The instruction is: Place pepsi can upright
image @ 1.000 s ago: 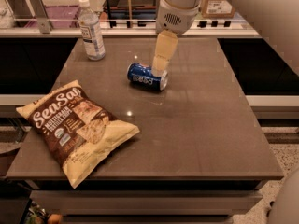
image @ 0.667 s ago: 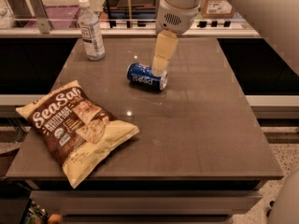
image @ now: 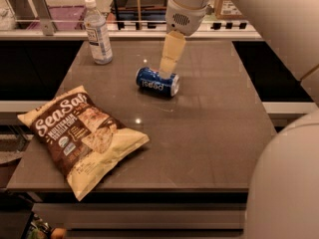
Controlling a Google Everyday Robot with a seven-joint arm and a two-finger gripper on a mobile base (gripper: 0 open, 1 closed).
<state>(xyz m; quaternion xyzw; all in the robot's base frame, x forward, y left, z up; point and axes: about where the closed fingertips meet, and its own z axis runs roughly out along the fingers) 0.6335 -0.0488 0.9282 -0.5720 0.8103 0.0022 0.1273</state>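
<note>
The pepsi can (image: 156, 82) is small and blue with white lettering and silver ends. It lies on its side on the dark table (image: 209, 133), behind the middle. My gripper (image: 167, 72) comes down from the white arm at the top. Its tip is at the can's upper right side, touching it or just above it. The part of the can behind the gripper is hidden.
A clear water bottle with a white cap (image: 97, 32) stands upright at the table's back left. A brown and cream SeaSalt chip bag (image: 82, 136) lies flat at the front left. My white arm (image: 279, 44) covers the right side. A shelf rail (image: 65, 31) runs behind the table.
</note>
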